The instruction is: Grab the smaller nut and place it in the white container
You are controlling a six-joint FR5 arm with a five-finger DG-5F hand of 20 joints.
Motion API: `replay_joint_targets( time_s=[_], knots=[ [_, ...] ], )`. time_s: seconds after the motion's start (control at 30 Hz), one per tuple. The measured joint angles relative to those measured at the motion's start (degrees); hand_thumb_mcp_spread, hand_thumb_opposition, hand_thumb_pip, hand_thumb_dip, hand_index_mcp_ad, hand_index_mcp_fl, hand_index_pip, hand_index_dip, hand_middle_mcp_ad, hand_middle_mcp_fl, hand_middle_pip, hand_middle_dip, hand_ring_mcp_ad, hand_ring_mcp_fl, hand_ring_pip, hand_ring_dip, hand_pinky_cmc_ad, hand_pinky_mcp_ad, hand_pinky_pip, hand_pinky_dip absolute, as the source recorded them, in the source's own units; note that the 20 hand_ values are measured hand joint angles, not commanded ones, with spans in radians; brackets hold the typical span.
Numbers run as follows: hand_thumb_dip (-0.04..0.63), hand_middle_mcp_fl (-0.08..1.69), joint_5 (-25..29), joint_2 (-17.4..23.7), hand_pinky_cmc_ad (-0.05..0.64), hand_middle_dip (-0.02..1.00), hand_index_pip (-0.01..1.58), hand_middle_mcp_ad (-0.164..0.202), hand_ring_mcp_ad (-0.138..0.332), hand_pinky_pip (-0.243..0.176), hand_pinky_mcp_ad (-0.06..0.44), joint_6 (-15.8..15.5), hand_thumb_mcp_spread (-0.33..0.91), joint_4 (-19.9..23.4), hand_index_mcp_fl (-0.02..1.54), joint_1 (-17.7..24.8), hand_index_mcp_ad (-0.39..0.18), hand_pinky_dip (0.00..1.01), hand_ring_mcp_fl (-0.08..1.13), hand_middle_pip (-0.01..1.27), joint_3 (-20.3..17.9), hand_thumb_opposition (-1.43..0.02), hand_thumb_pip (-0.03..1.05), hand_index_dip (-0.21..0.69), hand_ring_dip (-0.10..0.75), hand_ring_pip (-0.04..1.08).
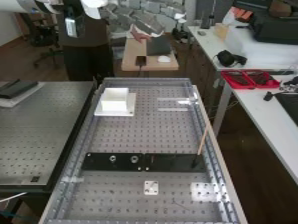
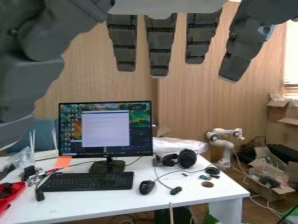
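Wrist cam: hand [image 2: 159,47] released, fingers straight, w/ monitor [image 2: 105,129] beyond. High cam: white container [image 1: 115,100] on bench's [image 1: 120,135] far end; larger nut [image 1: 113,158] & smaller nut on bar [image 1: 174,162].

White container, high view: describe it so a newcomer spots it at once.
Toward the far left corner of the perforated metal bench lies a flat white plate. The white container is the box standing on that plate. Its raised walls set it apart from the plate beneath and from the small flat white square at the bench's near end.
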Motion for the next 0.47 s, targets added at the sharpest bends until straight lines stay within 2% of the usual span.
replay_joint_targets(
  time_s=[0.47],
  knots=[
    [0.021, 0.14, -0.17, 1.38, 0.396, 0.19, 0.1, 0.07, 0.173, -0.091, 0.328, 1.15, 0.21, 0.26, 0.18, 0.16, -0.077, 0.36, 0.0, 0.13, -1.88, -0.66, 0.39, 0.164, 0.082, 0.1]
  ],
)
